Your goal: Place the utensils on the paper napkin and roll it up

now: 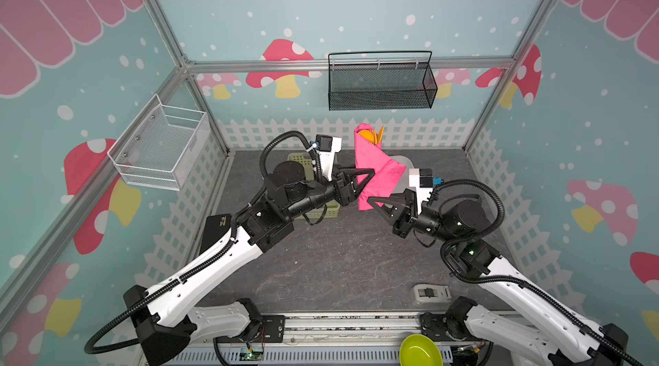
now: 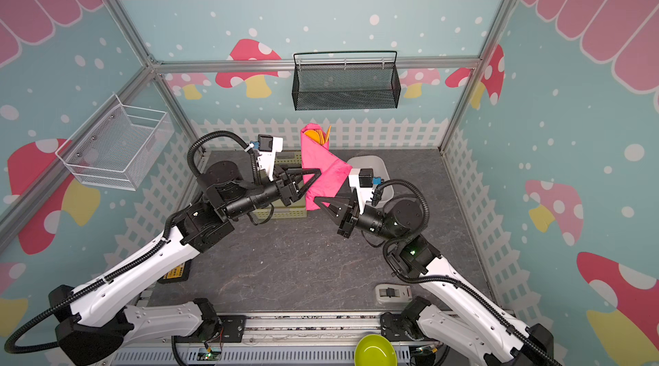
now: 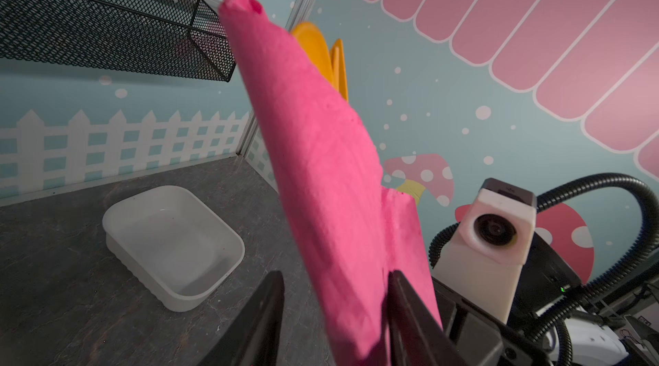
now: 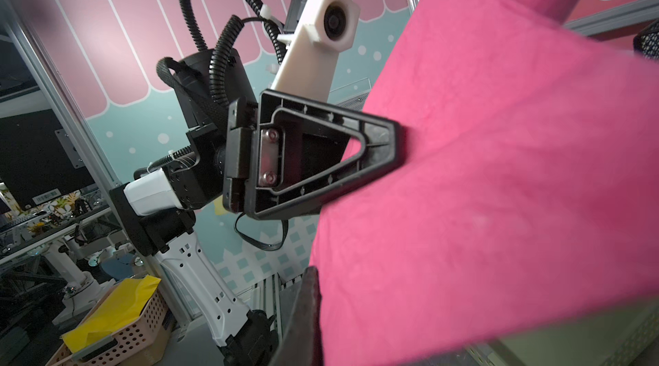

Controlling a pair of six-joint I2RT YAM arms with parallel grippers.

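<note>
Closest to me, a lime-green round plastic bowl [image 1: 420,350] sits at the front rail, and a small white device [image 1: 430,293] lies on the dark grey stone-look tabletop [image 1: 338,261]. Further in, both arms meet in the air above the middle of the table. My right gripper [image 1: 372,201] is clamped on the bottom end of the magenta-pink paper napkin [image 1: 376,168], which is rolled into a bundle and stands nearly upright, clear of the table. My left gripper [image 1: 369,174] has its jaws apart around the middle of the roll. In the left wrist view one finger [image 3: 406,310] touches the paper and the other stands off it. The slim orange plastic utensils [image 1: 372,134] poke out of the roll's top end. Under my left arm lies the pale green perforated plastic basket [image 1: 330,211]. Behind the roll sits a white rectangular plastic tub [image 3: 171,239]. A black mesh basket [image 1: 381,86] hangs on the back wall, and a white wire basket [image 1: 160,147] on the left wall.
</note>
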